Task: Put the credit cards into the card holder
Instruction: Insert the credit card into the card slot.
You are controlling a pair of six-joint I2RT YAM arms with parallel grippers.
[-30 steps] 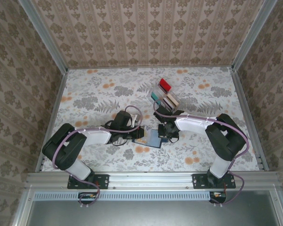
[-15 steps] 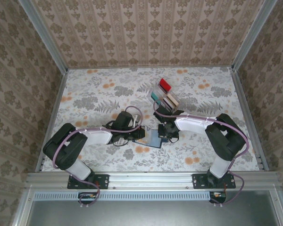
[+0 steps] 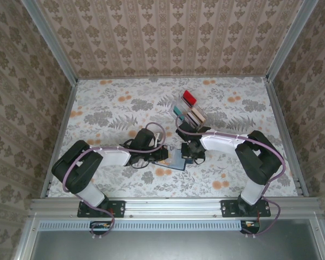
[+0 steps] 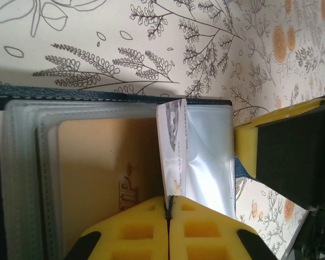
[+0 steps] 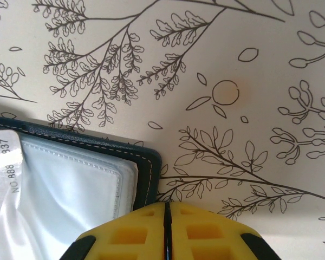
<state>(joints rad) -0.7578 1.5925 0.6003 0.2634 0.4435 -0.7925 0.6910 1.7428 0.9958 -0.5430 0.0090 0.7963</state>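
Sliding a card into a sleeve was the step in hand, by my reading. The left pincer was clamped on a white-grey card, held edge-on above the clear sleeves of the open card holder. The holder lay flat on the floral tabletop, a little toward 6 o'clock from its centre. In the left wrist view a tan card sat in a sleeve at 9 o'clock of the gripped one. The right pincer, jaws together, met the holder's navy corner from the 3 o'clock side in the overhead view. Whether it pinched that edge or merely pressed on it I could not tell. More credit cards stood in a clear rack at 1 o'clock of the holder, well apart. Next, the card's leading edge would need to find a sleeve mouth and go in flat and straight, with the holder steadied. The flimsy plastic could buckle.
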